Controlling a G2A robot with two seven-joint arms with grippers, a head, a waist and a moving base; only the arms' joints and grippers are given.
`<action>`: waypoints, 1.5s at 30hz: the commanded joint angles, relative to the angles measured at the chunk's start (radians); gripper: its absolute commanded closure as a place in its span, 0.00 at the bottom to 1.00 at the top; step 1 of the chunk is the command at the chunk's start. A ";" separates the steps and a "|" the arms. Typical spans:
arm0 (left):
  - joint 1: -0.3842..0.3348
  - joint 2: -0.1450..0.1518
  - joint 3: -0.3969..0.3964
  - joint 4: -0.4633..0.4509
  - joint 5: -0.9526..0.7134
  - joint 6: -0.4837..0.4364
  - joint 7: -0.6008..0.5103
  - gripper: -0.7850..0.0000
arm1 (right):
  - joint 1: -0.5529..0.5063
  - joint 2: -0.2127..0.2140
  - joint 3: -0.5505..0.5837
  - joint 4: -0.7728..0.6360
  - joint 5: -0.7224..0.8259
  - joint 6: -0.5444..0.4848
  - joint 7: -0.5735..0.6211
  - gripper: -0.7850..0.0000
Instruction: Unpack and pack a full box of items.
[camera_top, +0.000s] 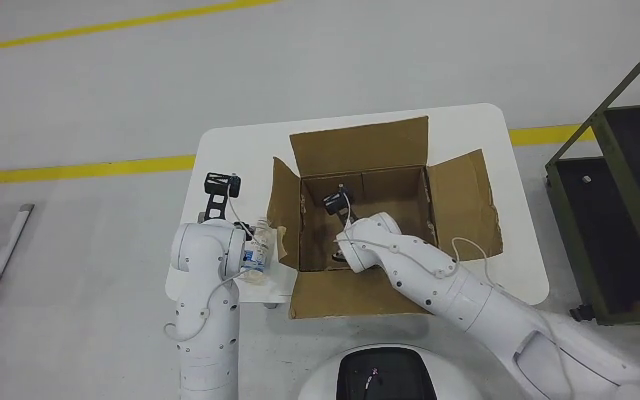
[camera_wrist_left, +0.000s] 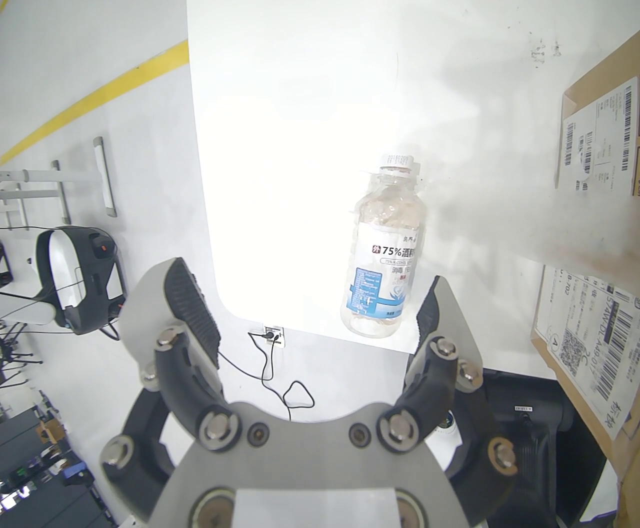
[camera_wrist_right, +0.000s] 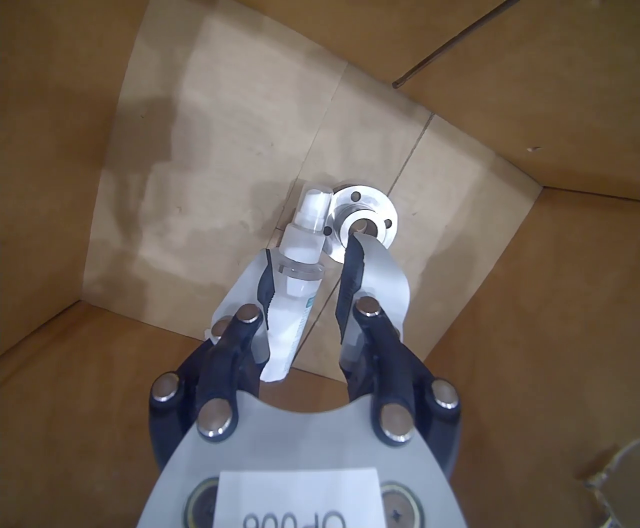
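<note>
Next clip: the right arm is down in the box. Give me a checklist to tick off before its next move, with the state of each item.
1. The right gripper straddles the spray bottle: ok, a finger on each side.
2. Its grip closed on it: not ok, open, with a gap on one side.
3. The metal flange clear of the grip: cannot tell, one fingertip overlaps it.
4. The cardboard box flaps folded out: ok.
5. The left gripper open and empty: ok.
6. The clear bottle secure on the table: cannot tell, its base lies at the edge.
</note>
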 joint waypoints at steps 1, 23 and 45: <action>0.000 0.000 0.000 0.000 0.000 0.000 0.000 0.00 | -0.004 -0.003 0.008 0.009 0.001 -0.001 -0.001 0.58; 0.000 0.000 0.000 0.000 0.000 0.000 0.000 0.00 | -0.063 -0.023 0.084 0.024 -0.026 -0.045 -0.005 0.51; 0.000 0.000 0.000 0.000 0.000 0.000 0.000 0.00 | -0.058 -0.068 0.103 0.113 -0.034 -0.080 -0.013 0.57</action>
